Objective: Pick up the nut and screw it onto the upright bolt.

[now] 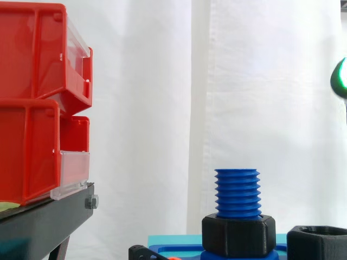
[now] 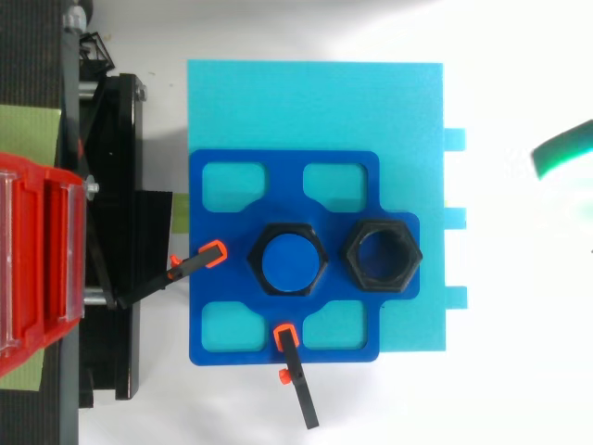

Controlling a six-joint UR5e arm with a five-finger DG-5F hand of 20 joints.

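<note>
A blue threaded bolt (image 1: 237, 192) stands upright in the middle of a dark blue plate (image 2: 213, 324). A black hex nut (image 1: 238, 235) sits around the bolt's foot, below the bare threads. A second black nut (image 2: 354, 255) lies flat on the plate just right of the bolt, its hole facing up. A small green-glowing part of the hand (image 1: 340, 78) shows at the right edge, well above and to the right of both nuts, touching nothing. In the top view the hand (image 2: 561, 153) is off the plate to the upper right.
The plate rests on a cyan foam pad (image 2: 315, 102) and is held by two black clamps with orange tips (image 2: 211, 253) (image 2: 287, 338). Red bins (image 1: 32, 108) on a black stand (image 1: 43, 222) are at the left. A white curtain hangs behind.
</note>
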